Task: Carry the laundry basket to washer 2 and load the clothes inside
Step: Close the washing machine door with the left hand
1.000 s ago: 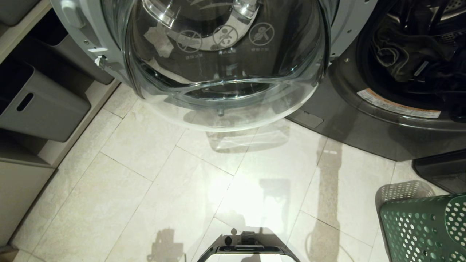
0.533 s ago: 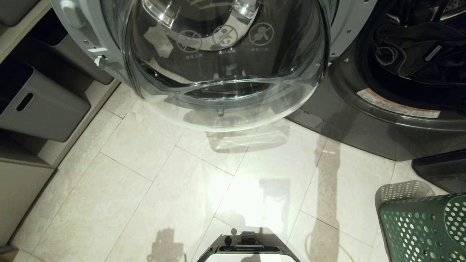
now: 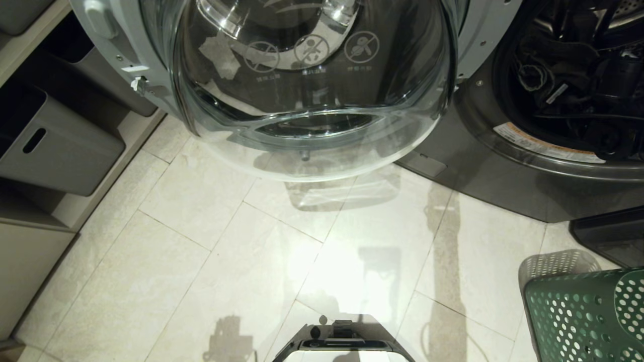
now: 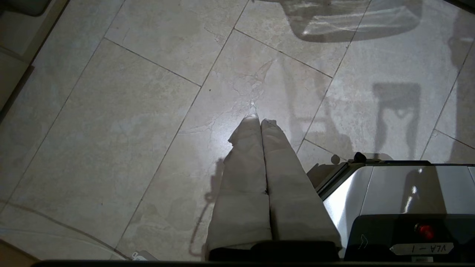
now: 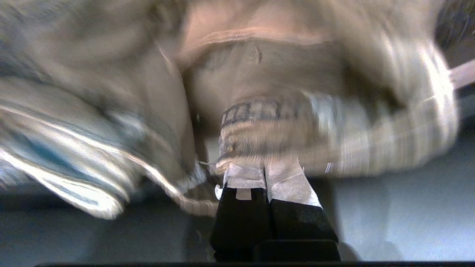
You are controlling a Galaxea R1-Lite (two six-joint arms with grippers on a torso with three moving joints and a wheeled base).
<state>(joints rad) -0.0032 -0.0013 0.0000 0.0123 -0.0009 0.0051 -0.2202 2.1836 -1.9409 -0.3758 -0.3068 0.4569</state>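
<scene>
Basket (image 3: 586,314) is parked on the floor (image 3: 211,241) at the robot's right, just in front of the washer (image 3: 503,166), so the carry looks done. Door (image 3: 312,85) stands open, dark clothes (image 3: 558,55) sit in the drum; loading seems underway. Right gripper (image 5: 265,168) is clenched on a striped garment (image 5: 334,137), too blurred to give its axis or heading. Basket stands upright, mouth up. Left gripper (image 4: 259,122) is clenched on nothing, pointing at the floor.

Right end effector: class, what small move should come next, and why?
Probably push a little deeper into the washer drum, then release. The right end effector is shut on the garment, and the washer door stands open beside the green basket.
</scene>
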